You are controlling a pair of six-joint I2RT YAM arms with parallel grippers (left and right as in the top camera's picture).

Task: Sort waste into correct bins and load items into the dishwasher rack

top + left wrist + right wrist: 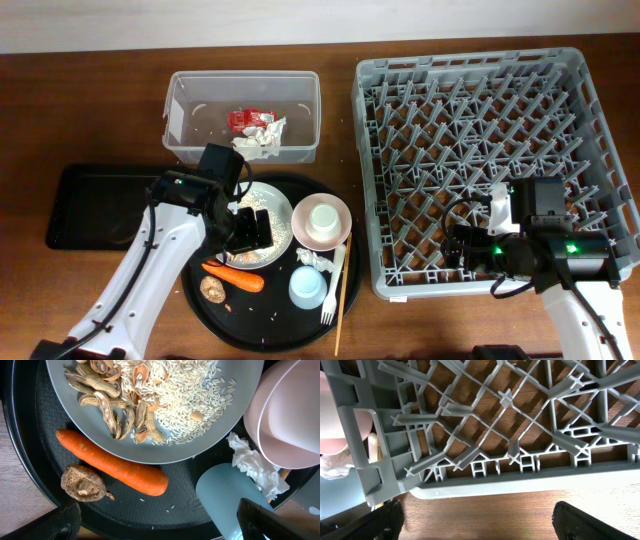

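A round black tray (270, 325) holds a grey plate (277, 200) of rice and peanut shells, a carrot (238, 277), a mushroom (212, 289), a blue cup (307, 286), crumpled tissue (312, 259), a fork (332, 285) and a pink bowl (305, 235). My left gripper (250, 230) is open and empty over the plate's front edge. The left wrist view shows the plate (210, 445), carrot (112, 462), mushroom (82, 482), cup (220, 495) and tissue (252, 462) in front of the jaws (165, 525). My right gripper (460, 250) is open and empty at the front left corner of the grey dishwasher rack (470, 150).
A clear bin (240, 76) at the back holds a red wrapper and tissue. A black rectangular tray (95, 205) lies at the left. A chopstick (343, 300) lies at the tray's right edge. The right wrist view shows the rack's front wall (470, 425) above bare wood.
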